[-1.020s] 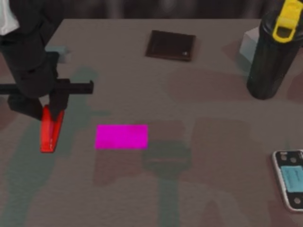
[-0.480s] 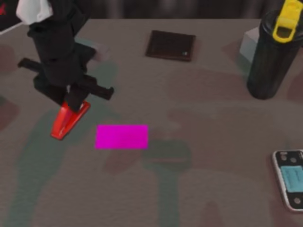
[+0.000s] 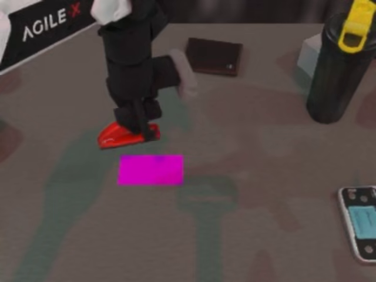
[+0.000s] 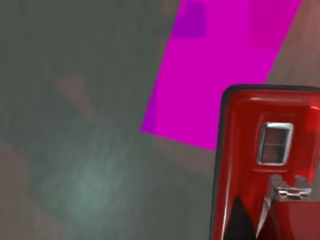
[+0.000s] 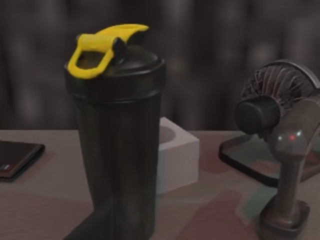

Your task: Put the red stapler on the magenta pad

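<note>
The red stapler (image 3: 117, 135) hangs crosswise just beyond the far left edge of the magenta pad (image 3: 150, 170). My left gripper (image 3: 141, 130) is shut on the stapler's right end, with the arm reaching in from the far left. In the left wrist view the red stapler (image 4: 270, 165) fills the near corner, and the magenta pad (image 4: 220, 65) lies flat on the table beyond it, partly under the stapler's tip. My right gripper is out of the top view, and one of its own fingers shows at the bottom left of the right wrist view.
A dark brown wallet (image 3: 211, 56) lies at the back centre. A black shaker bottle with a yellow lid (image 3: 338, 70) stands at the back right beside a white box (image 3: 308, 56). A phone-like device (image 3: 359, 222) lies at the right edge. A small fan (image 5: 285, 130) stands near the bottle.
My left gripper has carried the stapler to the right towards the pad. The stapler has turned from lengthwise to crosswise.
</note>
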Controlling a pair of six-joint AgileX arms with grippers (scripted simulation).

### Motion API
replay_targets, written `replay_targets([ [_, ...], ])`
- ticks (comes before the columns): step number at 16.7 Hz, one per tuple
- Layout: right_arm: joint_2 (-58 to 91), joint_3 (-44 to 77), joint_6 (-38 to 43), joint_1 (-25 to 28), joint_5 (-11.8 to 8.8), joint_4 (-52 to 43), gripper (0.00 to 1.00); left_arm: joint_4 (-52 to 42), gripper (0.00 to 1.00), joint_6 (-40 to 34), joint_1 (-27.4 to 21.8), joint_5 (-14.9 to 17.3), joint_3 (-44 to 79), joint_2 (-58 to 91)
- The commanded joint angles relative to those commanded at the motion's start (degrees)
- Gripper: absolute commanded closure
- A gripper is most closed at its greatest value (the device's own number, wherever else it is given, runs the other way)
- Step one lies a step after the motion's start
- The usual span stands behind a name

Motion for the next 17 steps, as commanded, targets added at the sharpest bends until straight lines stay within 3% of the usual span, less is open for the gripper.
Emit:
replay_targets([
  [5, 0.00, 0.00, 0.00, 0.00, 0.00, 0.00, 0.00, -0.39, 1.00, 10.84, -2.72, -0.28, 4.53, 1.86],
  [12, 0.00, 0.00, 0.00, 0.00, 0.00, 0.00, 0.00, 0.64, 1.00, 11.22, -2.46, -0.33, 3.59, 1.75],
  [17, 0.00, 0.00, 0.00, 0.00, 0.00, 0.00, 0.00, 11.57, 1.00, 11.79, -1.85, -0.30, -5.51, 3.44],
])
